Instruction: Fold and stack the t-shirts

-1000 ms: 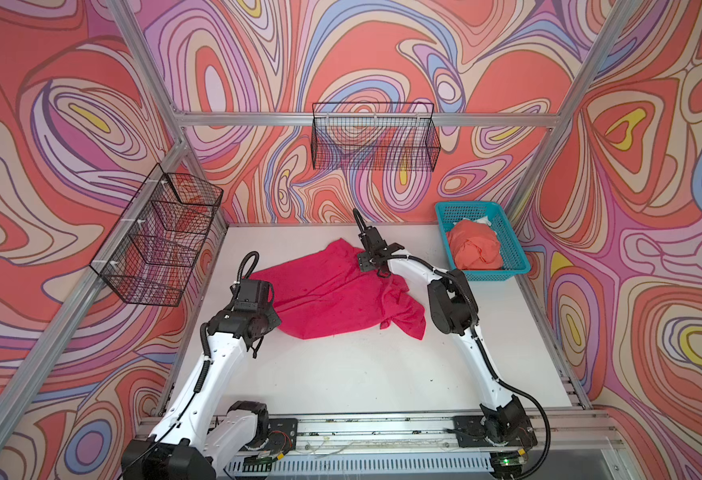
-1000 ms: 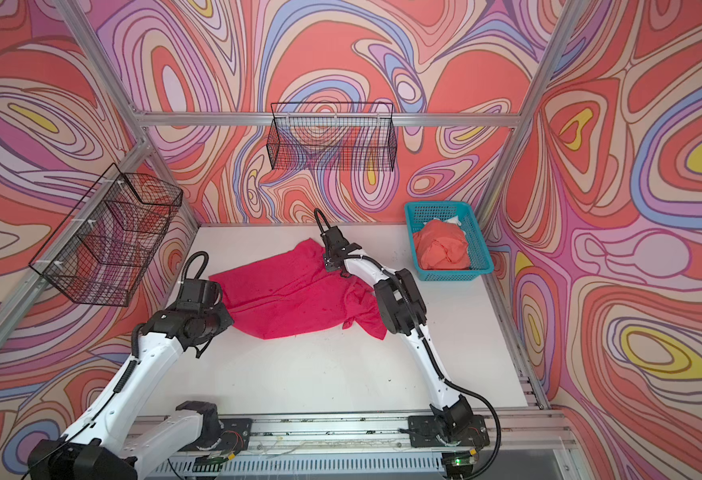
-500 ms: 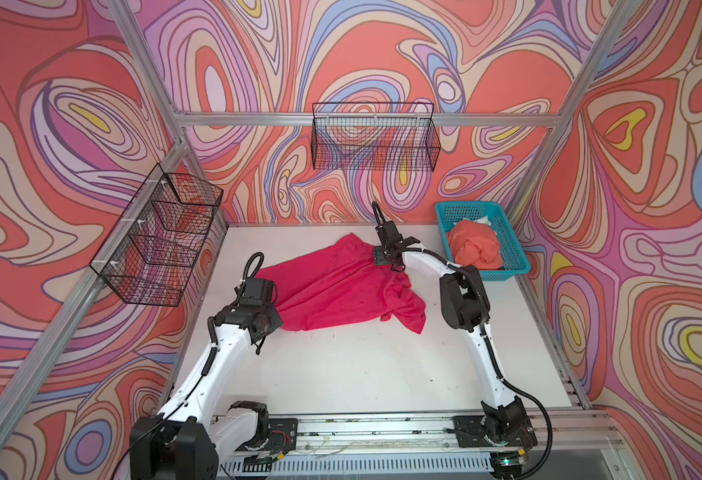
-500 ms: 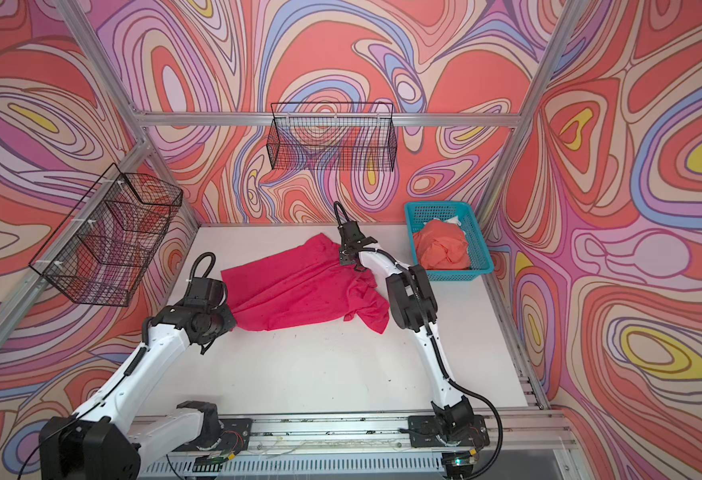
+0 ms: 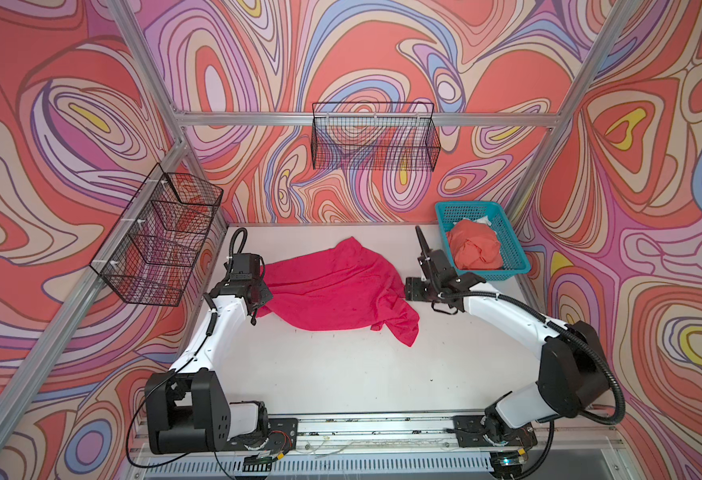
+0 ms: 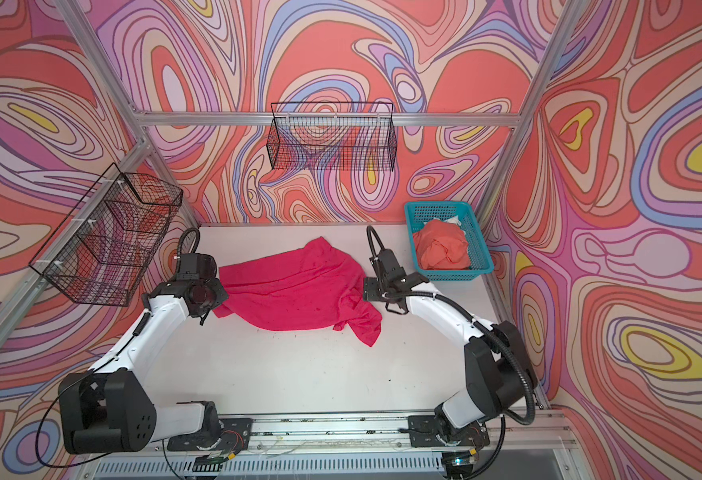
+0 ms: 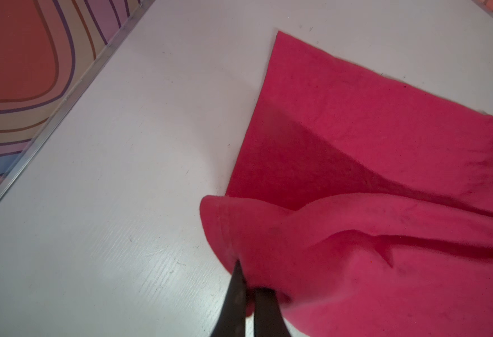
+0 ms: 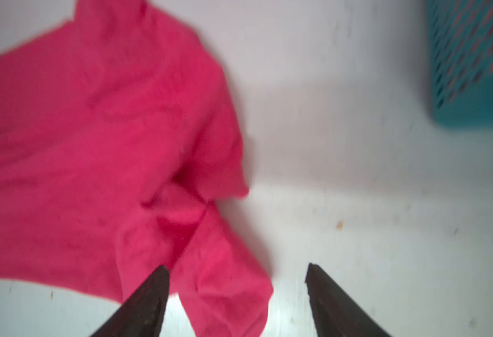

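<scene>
My left gripper (image 7: 245, 287) clamps the pink tee (image 5: 332, 286) by its hem; my right gripper (image 8: 237, 270) hangs spread, empty, beside it.

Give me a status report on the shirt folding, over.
Left gripper shut on pink t-shirt edge. Right gripper open, empty, beside it. Orange t-shirt bunched in teal basket, unfolded. Nothing in the way.
</scene>
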`<state>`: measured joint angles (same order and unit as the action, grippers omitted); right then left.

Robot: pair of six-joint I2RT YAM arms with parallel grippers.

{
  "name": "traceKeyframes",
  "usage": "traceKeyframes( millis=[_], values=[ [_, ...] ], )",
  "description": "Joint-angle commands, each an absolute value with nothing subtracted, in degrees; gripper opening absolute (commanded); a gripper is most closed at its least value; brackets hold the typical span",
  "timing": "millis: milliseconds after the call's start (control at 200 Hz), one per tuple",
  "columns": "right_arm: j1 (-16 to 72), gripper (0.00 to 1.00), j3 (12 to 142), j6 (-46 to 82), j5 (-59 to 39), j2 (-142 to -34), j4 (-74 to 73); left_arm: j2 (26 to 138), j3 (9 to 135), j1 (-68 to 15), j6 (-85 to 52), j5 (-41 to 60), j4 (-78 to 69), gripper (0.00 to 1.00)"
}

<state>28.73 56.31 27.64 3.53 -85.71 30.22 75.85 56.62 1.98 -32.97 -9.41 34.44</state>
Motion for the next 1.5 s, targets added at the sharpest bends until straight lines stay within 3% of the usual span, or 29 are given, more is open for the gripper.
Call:
traceKeyframes(
  millis=[0, 225, 341, 421, 501, 586, 1027, 1242, 1342, 1442, 1497],
  values=[
    [32.2, 0.75, 50.5, 36.0, 0.2, -83.1, 28.6, 76.2, 56.0, 2.2, -32.8, -8.6, 32.8, 0.0],
    [35.3, 0.65, 47.9, 37.8, 4.5, -88.8, 26.1, 76.8, 56.1, 2.2, -32.1, -7.8, 32.5, 0.0],
    [35.4, 0.51, 48.3, 36.9, 7.7, -92.6, 26.0, 76.7, 56.1, 2.2, -32.2, -7.8, 32.4, 0.0],
    [35.4, 0.36, 48.2, 36.3, 10.3, -93.2, 27.2, 76.5, 56.1, 2.2, -32.0, -7.8, 32.4, 0.0],
    [35.4, 0.13, 48.6, 35.7, 13.0, -91.4, 29.6, 76.4, 56.3, 2.2, -31.7, -8.1, 32.4, 0.0],
    [35.4, 0.0, 49.9, 35.0, 14.8, -87.6, 32.6, 76.3, 57.2, 2.3, -31.3, -8.3, 32.4, 0.0],
    [35.5, 0.0, 62.3, 31.7, 15.2, -68.1, 57.3, 75.5, 62.1, 3.6, -29.9, -10.4, 32.9, 0.0],
    [35.5, 0.0, 59.4, 32.2, 0.7, -62.4, 58.9, 73.9, 61.5, 3.8, -29.2, -11.7, 33.9, 0.0],
    [35.5, 0.0, 54.7, 30.2, -12.6, -60.7, 56.8, 74.0, 61.0, 3.9, -28.8, -12.2, 34.0, 0.0],
    [35.4, 0.4, 53.0, 29.4, -11.3, -59.6, 56.9, 74.7, 60.7, 3.8, -28.9, -12.2, 33.8, 0.0],
    [35.4, 0.55, 53.8, 29.5, -6.8, -60.3, 56.7, 75.1, 60.6, 3.9, -29.1, -12.1, 33.8, 0.0]
  ],
)
